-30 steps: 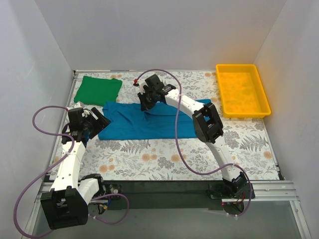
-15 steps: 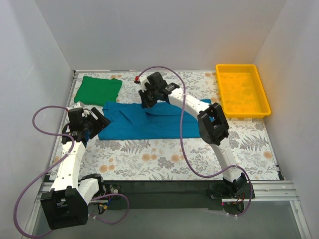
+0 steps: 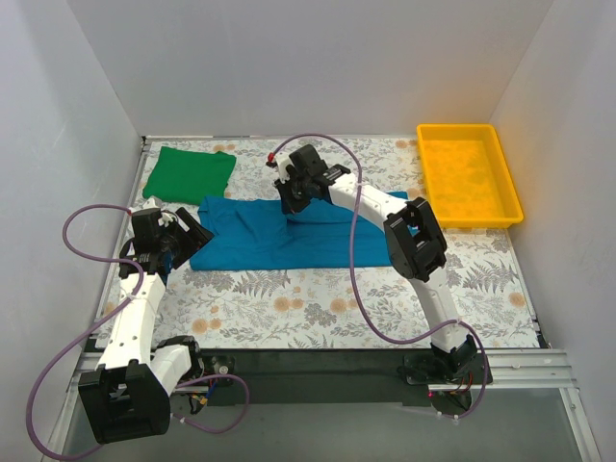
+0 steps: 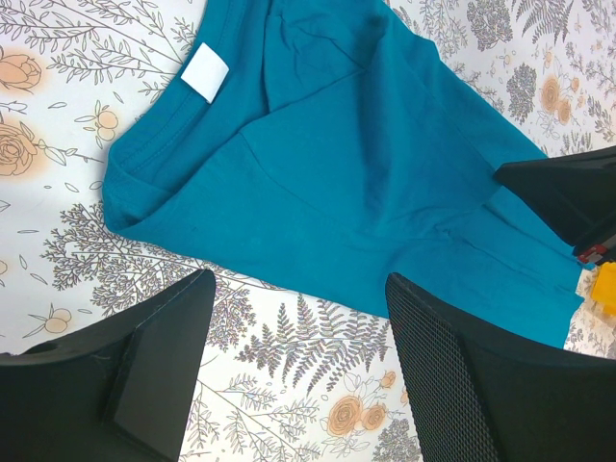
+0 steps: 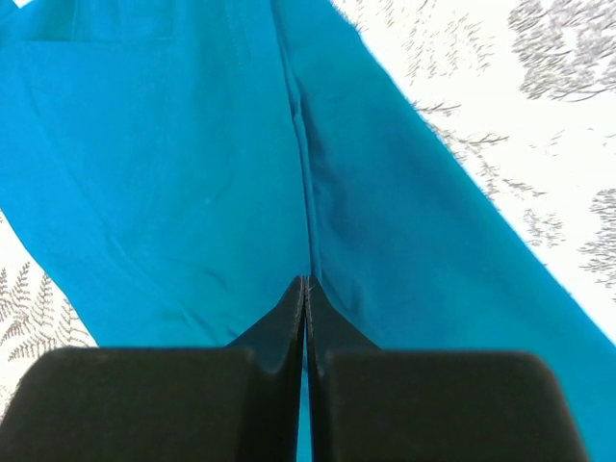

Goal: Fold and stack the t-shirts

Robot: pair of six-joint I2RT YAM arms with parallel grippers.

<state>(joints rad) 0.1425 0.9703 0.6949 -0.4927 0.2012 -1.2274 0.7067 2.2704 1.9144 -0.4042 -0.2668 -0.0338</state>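
**Item 1. Right gripper** (image 5: 305, 284): clenched tight. A raised crease of the teal t-shirt (image 3: 279, 239) runs straight into its tips, so it appears to pinch a fold at the shirt's far edge, a little left of the middle.

**Item 2. Left gripper** (image 4: 298, 289): released, jaws wide, nothing between them. It hangs over the shirt's near-left end, close to the collar and its white label (image 4: 205, 72).

**Item 3. Teal t-shirt:** lies mid-table (image 3: 289, 308) as a broad band. Its long axis runs left to right, collar to the left, hem toward the yellow tray (image 3: 476, 223) at far right.

**Item 4. Green t-shirt** (image 3: 188, 173): folded square in the far-left corner, apart from the teal one.

**Handling note:** the step looks like a lengthwise pull. Carry the pinched edge low and to the right, pulling along the long axis. Let go only once the cloth lies flat. The free gripper could pin the collar end against drag.
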